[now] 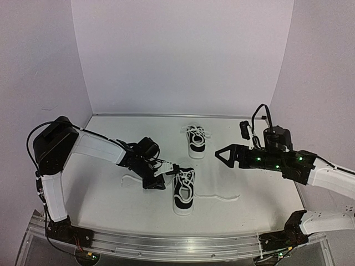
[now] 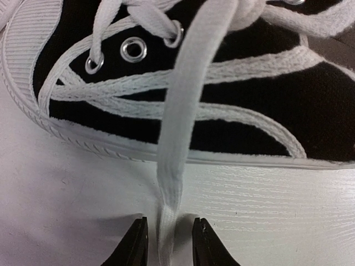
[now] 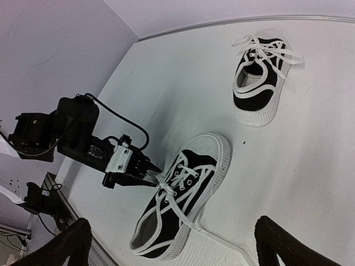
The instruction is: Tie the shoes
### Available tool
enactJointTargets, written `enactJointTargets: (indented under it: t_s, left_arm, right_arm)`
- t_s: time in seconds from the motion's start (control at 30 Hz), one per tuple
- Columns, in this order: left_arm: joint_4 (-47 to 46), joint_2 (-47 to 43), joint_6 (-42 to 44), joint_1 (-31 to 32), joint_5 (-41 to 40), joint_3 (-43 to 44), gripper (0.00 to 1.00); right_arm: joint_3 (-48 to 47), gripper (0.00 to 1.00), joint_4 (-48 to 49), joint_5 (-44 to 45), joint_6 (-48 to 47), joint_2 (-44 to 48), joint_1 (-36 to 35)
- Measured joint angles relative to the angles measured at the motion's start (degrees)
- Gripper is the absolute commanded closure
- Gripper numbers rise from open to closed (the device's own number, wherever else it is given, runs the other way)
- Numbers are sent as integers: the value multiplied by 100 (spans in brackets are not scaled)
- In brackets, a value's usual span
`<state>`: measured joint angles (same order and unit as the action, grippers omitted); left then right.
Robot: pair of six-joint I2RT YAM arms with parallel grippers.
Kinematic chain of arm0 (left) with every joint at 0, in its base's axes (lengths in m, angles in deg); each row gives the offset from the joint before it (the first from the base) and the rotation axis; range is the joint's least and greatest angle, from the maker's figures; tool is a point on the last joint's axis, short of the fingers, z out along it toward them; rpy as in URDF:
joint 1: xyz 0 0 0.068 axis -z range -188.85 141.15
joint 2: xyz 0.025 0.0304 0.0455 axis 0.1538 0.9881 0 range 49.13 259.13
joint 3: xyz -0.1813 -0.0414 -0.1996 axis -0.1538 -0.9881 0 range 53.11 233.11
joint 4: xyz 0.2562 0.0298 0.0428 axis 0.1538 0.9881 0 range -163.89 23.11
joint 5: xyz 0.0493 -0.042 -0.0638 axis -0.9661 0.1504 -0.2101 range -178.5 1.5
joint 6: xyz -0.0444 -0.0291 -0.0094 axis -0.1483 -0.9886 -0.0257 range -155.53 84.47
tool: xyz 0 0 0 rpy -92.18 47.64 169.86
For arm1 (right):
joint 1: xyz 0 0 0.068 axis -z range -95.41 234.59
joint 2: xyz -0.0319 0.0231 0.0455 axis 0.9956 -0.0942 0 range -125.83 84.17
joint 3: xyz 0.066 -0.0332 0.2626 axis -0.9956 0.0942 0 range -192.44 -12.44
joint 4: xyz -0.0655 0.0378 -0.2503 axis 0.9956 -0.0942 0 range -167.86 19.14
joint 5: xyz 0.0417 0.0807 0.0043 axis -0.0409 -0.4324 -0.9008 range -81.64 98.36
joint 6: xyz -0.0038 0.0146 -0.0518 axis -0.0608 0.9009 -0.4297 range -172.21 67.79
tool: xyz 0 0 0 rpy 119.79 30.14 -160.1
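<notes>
Two black shoes with white soles lie on the white table. The near shoe (image 1: 183,191) (image 3: 183,205) has loose laces; the far shoe (image 1: 196,141) (image 3: 258,77) sits behind it. My left gripper (image 1: 166,169) (image 2: 169,241) is low at the near shoe's left side (image 2: 249,116). A white lace (image 2: 177,166) runs from the eyelets down between its two narrowly parted fingers, with a small gap on each side. The other lace (image 1: 222,197) trails right over the table. My right gripper (image 1: 217,152) (image 3: 172,246) hovers wide open to the right of both shoes, holding nothing.
White walls close the table at the back and both sides. A loop of lace (image 1: 130,178) lies on the table to the left of the near shoe. The metal rail (image 1: 166,244) with the arm bases runs along the near edge.
</notes>
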<state>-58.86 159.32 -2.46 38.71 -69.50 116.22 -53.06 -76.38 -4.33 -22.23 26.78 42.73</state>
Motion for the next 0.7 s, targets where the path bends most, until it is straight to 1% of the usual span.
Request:
enactJointTargets:
  t_s: [0.07,0.1,0.17,0.2,0.27,0.33,0.43,0.5,0.7]
  left_arm:
    - [4,12,25,43,-47,26,85]
    - [-5,15,26,61,-60,30,91]
    - [-44,13,-40,84,-64,19,99]
    - [-95,11,-50,92,-63,2,100]
    - [-258,-36,-196,96,-56,-101,100]
    - [-394,-144,-344,106,-31,-247,100]
    - [-595,-325,-575,124,99,-397,100]
    - [-839,-474,-750,129,223,-487,100]
    - [-1766,-1007,-1260,137,538,-827,100]
  right_arm:
    - [0,2,-9,0,-3,-19,0]
    - [0,2,-9,0,-4,-33,0]
    - [0,2,-12,-2,-7,-76,0]
    - [0,4,-13,-2,-9,-94,0]
    - [-17,10,-19,-4,-17,-150,0]
    - [-60,20,-34,-9,-11,-221,0]
    - [-159,31,-55,-32,-18,-364,0]
    - [-224,35,-57,-62,-42,-492,0]
    - [-404,40,-57,-295,-87,-1032,6]
